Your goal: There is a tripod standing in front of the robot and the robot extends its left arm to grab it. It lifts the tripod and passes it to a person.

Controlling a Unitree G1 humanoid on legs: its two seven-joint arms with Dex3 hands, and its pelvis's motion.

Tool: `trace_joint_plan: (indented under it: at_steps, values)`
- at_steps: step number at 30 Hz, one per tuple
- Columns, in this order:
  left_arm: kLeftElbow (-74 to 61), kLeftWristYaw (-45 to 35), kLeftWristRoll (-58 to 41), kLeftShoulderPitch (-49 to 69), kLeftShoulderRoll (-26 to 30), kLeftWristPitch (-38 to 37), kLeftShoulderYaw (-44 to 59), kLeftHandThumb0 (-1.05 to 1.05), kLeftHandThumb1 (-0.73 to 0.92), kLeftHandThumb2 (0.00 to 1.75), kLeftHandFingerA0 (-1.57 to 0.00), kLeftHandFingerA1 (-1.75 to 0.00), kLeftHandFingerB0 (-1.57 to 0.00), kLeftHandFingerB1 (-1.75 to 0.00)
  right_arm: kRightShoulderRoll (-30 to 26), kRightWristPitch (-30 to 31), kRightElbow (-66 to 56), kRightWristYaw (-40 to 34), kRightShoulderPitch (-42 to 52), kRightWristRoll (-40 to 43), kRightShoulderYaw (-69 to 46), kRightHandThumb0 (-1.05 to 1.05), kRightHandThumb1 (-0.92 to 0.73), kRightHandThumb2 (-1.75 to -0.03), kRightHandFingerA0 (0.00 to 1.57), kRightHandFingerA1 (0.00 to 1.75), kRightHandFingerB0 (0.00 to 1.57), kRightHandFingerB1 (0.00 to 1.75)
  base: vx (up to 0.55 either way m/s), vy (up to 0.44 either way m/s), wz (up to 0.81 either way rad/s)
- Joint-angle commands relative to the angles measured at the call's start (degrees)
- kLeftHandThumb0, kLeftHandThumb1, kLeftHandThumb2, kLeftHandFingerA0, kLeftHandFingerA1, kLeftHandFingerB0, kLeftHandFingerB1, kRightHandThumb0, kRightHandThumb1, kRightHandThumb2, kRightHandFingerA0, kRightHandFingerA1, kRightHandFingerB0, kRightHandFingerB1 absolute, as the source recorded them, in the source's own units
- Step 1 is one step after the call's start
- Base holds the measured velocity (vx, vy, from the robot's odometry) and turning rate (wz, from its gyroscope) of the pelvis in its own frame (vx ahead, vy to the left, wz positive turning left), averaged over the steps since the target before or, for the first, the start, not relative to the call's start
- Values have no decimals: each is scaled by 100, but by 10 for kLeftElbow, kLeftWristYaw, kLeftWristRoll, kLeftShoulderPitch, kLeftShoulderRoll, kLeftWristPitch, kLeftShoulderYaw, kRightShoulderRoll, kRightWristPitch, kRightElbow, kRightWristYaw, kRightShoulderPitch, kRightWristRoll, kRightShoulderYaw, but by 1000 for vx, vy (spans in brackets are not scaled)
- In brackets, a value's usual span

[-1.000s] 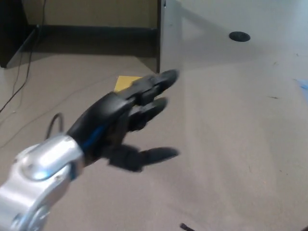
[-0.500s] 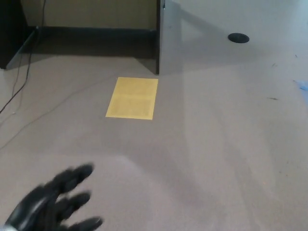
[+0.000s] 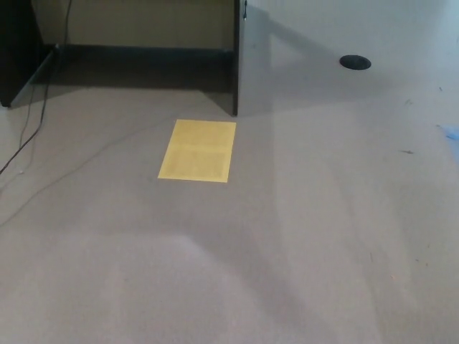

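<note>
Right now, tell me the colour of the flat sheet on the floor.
The sheet is yellow, seen best in the head view.

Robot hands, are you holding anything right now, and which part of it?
Nothing can be seen held: neither hand is in the head view. No tripod shows either, only the floor, a yellow sheet and a cable.

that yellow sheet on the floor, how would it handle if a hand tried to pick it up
The yellow sheet lies flat against the floor, so it is probably thin, light and floppy. With no raised edge showing, it would likely slide rather than lift.
</note>
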Motion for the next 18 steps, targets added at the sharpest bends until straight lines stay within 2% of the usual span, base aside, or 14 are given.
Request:
trace_joint_plan:
  at_steps: [1,3,5,6,7,8,10,11,18]
  values:
    - [152,108,113,4,31,-218,-23,-46,47,65,-15,-38,-11,-32,-11,-31,-2,-48,36,16,-24,-50,-59,-77,37,44,13,36,0,0,0]
    - [165,103,116,5,32,-226,-30,-47,46,65,-17,-39,-12,-33,-12,-25,-6,-46,37,11,-21,-50,-59,-76,29,41,14,36,0,0,0]
    - [181,105,115,-1,32,-240,-32,-46,46,65,-18,-39,-12,-33,-14,-25,-9,-43,34,9,-20,-50,-59,-76,29,42,13,36,0,0,0]
    - [187,108,118,-10,32,-240,-36,-26,39,92,-8,-51,-6,-49,-16,-23,-10,-40,28,10,-22,-43,-69,-61,41,35,17,27,0,0,0]
    - [194,109,121,-17,33,-239,-40,-47,45,67,-20,-40,-13,-34,-16,-23,-8,-37,23,10,-23,-44,-69,-60,40,35,18,28,0,0,0]
    - [199,108,121,-30,34,-239,-41,-47,46,66,-21,-40,-14,-34,-16,-21,-8,-36,16,12,-25,-51,-58,-78,33,44,14,37,0,0,0]
    - [210,114,130,-44,35,-246,-48,-46,45,67,-24,-41,-16,-35,-14,-5,-11,-23,9,19,-31,-51,-58,-78,35,44,14,37,0,0,0]
    - [211,115,130,-47,35,-248,-50,-46,46,67,-24,-42,-16,-35,-16,-7,-11,-25,6,16,-31,-43,-70,-62,44,36,19,28,0,0,0]
    - [250,106,110,-78,36,-269,-35,-43,48,65,-22,-39,-17,-34,-15,1,-7,-15,-18,16,-38,-43,-70,-62,45,37,19,28,0,0,0]
